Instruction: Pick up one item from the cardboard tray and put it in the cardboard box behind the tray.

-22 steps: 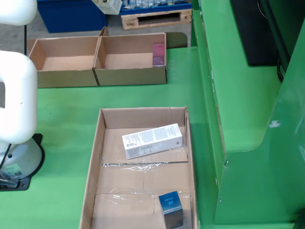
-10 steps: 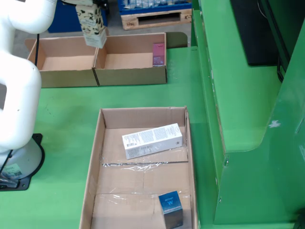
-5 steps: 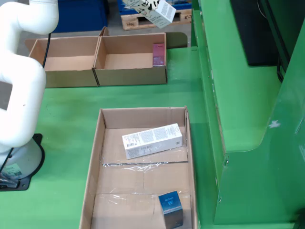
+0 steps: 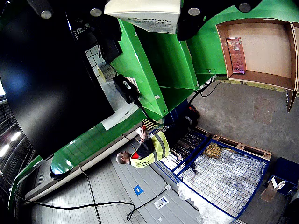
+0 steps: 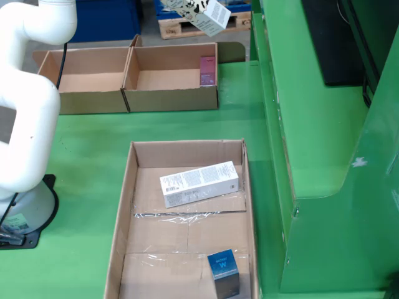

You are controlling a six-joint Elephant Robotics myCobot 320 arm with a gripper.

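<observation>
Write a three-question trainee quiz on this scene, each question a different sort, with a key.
1. True or false: the white carton lies inside the tray.
2. Multiple choice: in the fixed view, where is the pink item? A) in the tray; B) in the right-hand box, against its right wall; C) on the green table.
3. Fill in: the carried box hangs above the right-hand box's far ____ corner in the fixed view.

Key: 1 true; 2 B; 3 right.
</observation>
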